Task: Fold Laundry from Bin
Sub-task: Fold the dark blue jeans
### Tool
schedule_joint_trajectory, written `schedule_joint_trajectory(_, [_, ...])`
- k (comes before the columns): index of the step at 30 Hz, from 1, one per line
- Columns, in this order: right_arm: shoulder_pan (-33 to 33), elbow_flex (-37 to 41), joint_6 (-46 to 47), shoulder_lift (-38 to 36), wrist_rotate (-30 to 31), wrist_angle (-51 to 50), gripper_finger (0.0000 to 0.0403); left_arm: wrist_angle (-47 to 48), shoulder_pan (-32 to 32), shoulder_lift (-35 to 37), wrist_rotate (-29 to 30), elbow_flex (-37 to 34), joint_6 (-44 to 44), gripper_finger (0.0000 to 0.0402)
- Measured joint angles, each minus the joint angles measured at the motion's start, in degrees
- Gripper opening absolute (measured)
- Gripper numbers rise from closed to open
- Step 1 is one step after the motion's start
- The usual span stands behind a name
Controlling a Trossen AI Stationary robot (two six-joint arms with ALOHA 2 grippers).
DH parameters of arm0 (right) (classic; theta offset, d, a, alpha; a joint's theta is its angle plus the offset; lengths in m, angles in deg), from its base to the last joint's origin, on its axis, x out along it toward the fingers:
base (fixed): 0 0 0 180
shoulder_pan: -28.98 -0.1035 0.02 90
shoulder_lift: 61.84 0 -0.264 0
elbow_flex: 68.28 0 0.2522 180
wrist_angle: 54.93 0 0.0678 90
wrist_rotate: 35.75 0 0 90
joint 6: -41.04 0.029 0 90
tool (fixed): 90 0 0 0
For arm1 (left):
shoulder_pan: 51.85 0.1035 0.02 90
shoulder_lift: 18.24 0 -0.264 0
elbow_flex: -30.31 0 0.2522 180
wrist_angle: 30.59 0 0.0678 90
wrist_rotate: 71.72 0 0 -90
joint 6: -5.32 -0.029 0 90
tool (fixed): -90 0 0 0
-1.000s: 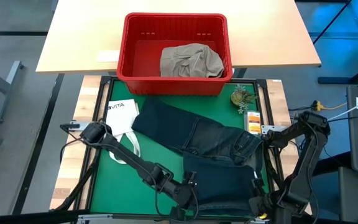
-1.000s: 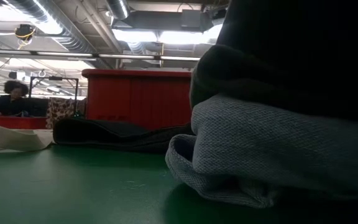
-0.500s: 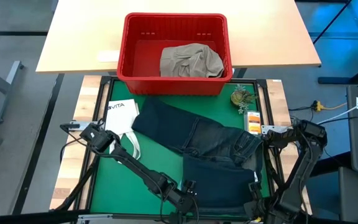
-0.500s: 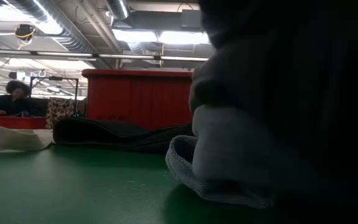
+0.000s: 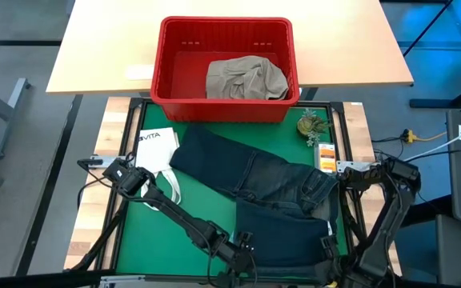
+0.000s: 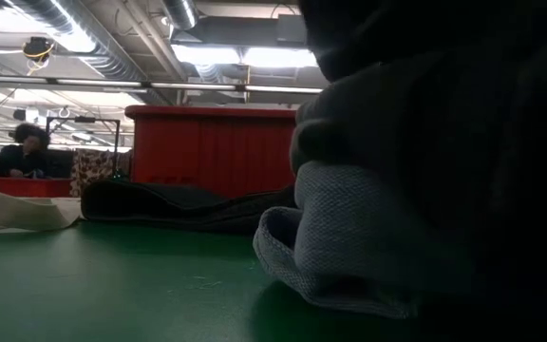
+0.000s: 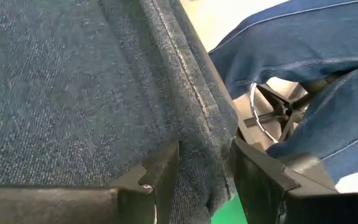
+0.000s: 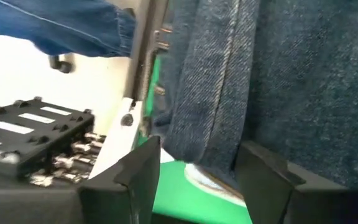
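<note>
Denim jeans [image 5: 270, 200] lie across your bench [image 5: 146, 240]; left gripper [image 7: 204, 177] and right gripper [image 8: 197, 171] each have open fingers at the near edge.

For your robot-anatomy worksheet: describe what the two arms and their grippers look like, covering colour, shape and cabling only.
Both arms are black, slim jointed links with bulkier rounded joints and thin black cables running along them. The left gripper has two dark grey, flat, angular fingers with bevelled edges. The right gripper has matching dark, blocky, wedge-shaped fingers. No markings show.
</note>
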Motion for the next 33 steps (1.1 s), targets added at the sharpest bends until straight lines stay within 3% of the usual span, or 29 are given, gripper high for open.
schedule_joint_trajectory(6, [-0.51, -7.21, -1.57, -0.53, 2.65, -3.33, 0.0198, 3.67, -0.45, 0.76, -0.16, 5.18, -2.29, 0.0141])
schedule_joint_trajectory(15, [-1.09, -9.56, -6.56, 0.15, 19.83, 2.64, 0.0198, 6.04, -0.46, 0.81, 3.57, 9.04, -4.07, 0.0141])
schedule_joint_trajectory(33, [-1.07, -9.89, -9.01, 7.55, 22.53, 1.68, 0.0198, 5.24, -2.9, -0.31, 11.91, 8.41, -2.94, 0.0141])
